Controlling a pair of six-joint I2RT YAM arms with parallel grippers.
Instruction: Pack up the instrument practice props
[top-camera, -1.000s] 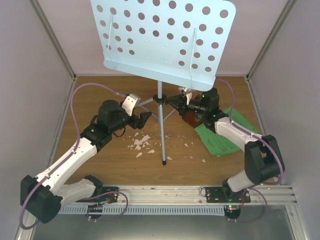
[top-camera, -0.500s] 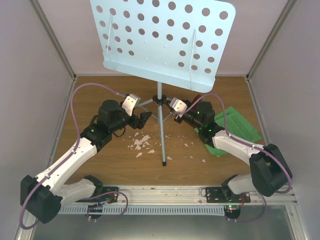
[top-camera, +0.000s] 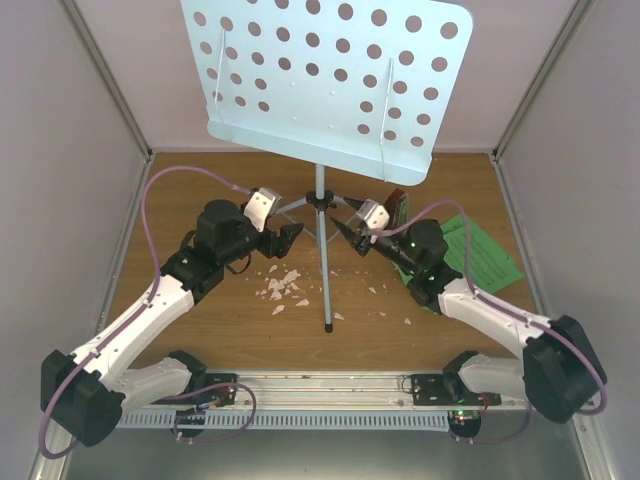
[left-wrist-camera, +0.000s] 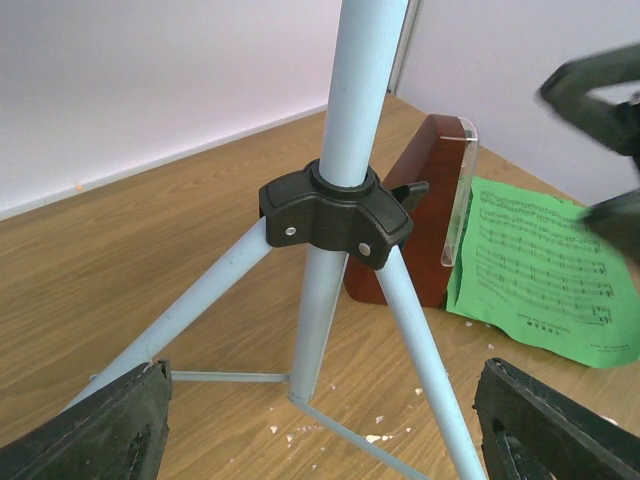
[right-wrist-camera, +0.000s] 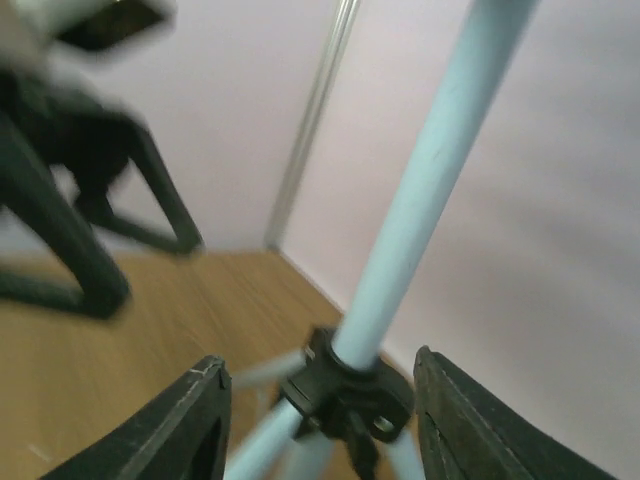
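Note:
The pale blue perforated music stand (top-camera: 325, 80) stands mid-table on its grey tripod legs (top-camera: 325, 290). My left gripper (top-camera: 292, 236) is open just left of the pole. In the left wrist view its jaws (left-wrist-camera: 320, 440) frame the pole (left-wrist-camera: 350, 100) and the black leg hub (left-wrist-camera: 335, 215) without touching them. My right gripper (top-camera: 345, 228) is open just right of the pole, and the hub (right-wrist-camera: 345, 395) lies between its jaws (right-wrist-camera: 320, 420). The reddish-brown metronome (top-camera: 397, 205) (left-wrist-camera: 420, 220) stands upright behind the right gripper. The green sheet music (top-camera: 480, 250) (left-wrist-camera: 540, 265) lies flat at the right.
White crumbs (top-camera: 282, 288) are scattered on the wooden table left of the front tripod leg. Pale walls with metal corner posts (top-camera: 110, 90) close in the left, right and back. The stand's desk overhangs the back of the table.
My right arm has swung toward the front, with its gripper still beside the stand's pole. The metronome now shows farther back than a second ago. My left arm has not moved.

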